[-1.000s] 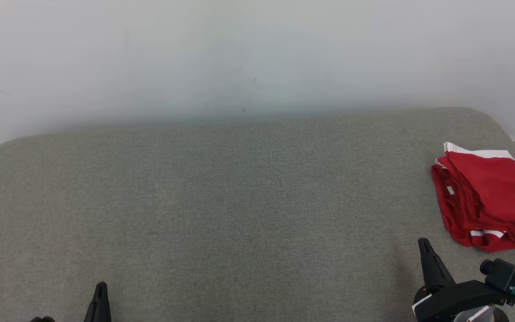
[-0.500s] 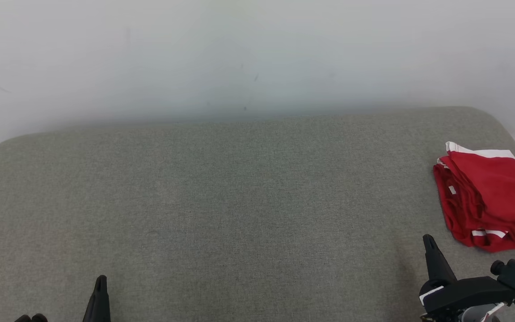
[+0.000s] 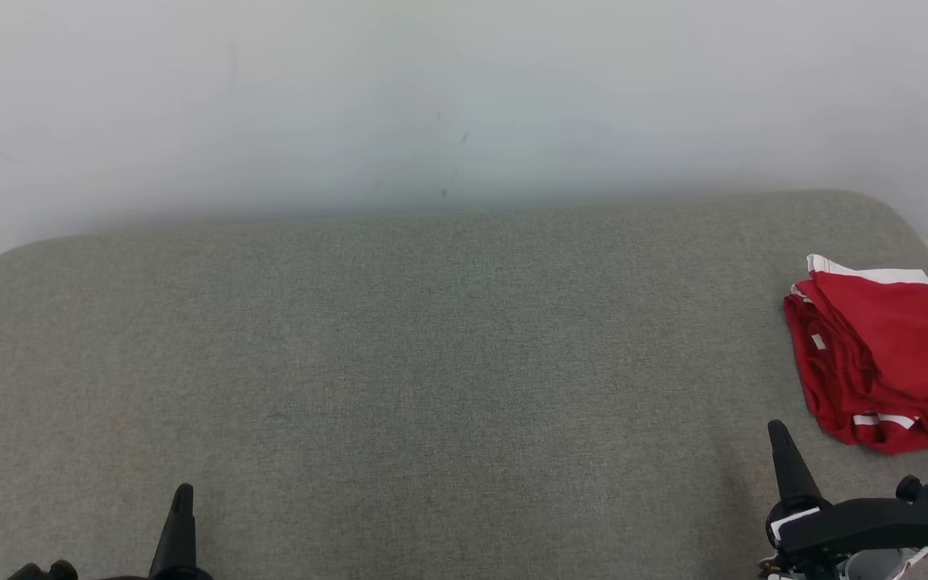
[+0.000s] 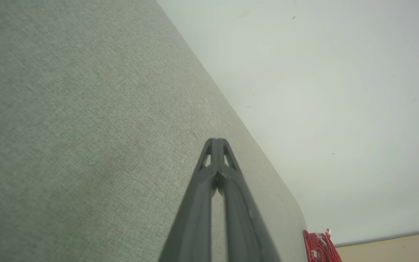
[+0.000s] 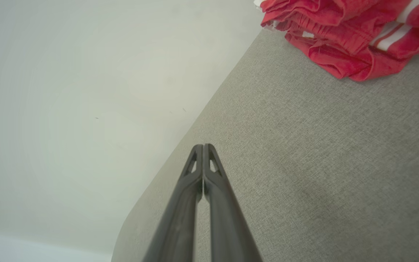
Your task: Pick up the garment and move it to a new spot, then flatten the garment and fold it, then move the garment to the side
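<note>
The folded red cloth garment with white stripes (image 3: pixel 883 354) lay at the right end of the grey-green woven-fabric surface (image 3: pixel 432 362), near the right gripper (image 5: pixel 203 147) but not touching it. The last step, setting it aside, looked done, so the next move called only for keeping both arms clear. That gripper and the left gripper (image 4: pixel 216 142) were each pressed closed, empty. The right wrist view showed the stacked fold edges, which the head view flattened.

Garment (image 3: pixel 887 346) soft cloth; work surf. (image 3: pixel 432 362) rough grey weave, matt
</note>
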Motion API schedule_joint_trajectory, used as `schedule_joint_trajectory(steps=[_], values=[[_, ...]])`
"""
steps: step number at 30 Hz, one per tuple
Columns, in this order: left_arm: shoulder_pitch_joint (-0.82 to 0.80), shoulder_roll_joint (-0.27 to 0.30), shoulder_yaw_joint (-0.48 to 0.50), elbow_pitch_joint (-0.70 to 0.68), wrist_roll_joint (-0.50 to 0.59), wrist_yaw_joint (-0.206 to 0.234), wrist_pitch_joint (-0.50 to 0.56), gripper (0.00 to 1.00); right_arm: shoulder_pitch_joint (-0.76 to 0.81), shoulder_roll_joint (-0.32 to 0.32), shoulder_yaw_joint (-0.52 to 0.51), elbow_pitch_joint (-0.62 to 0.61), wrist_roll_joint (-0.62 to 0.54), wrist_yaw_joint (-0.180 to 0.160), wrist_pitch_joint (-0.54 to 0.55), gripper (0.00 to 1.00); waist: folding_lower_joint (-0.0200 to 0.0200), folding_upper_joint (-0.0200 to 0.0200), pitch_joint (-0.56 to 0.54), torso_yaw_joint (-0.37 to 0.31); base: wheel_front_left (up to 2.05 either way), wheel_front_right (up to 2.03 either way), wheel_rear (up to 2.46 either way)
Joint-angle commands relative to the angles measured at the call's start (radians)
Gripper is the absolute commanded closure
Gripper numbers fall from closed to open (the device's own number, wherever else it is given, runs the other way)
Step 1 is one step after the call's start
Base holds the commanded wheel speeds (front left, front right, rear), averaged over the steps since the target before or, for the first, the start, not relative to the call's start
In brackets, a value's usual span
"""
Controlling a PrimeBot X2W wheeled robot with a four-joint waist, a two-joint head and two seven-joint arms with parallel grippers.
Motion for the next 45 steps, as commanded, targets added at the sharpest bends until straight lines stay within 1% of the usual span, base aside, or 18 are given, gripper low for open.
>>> schedule_joint_trajectory(steps=[1,12,45], values=[[-0.026,0.006,0.004,-0.014,-0.036,-0.006,0.010,1.00,-0.008,0.003,-0.013,-0.019,0.033,-0.001,0.009,1.00,0.0000,0.0000,0.001,0.001,0.00,0.00,0.00],[-0.036,0.007,0.007,-0.019,-0.155,-0.012,0.042,1.00,-0.002,0.019,-0.039,-0.039,0.133,-0.001,0.040,1.00,0.0000,0.0000,0.004,0.003,0.00,0.00,0.00],[-0.063,0.009,0.014,-0.030,-0.440,-0.024,0.118,1.00,0.014,0.058,-0.103,-0.086,0.377,-0.002,0.110,1.00,0.0000,0.0000,0.014,0.012,0.00,0.00,0.00]])
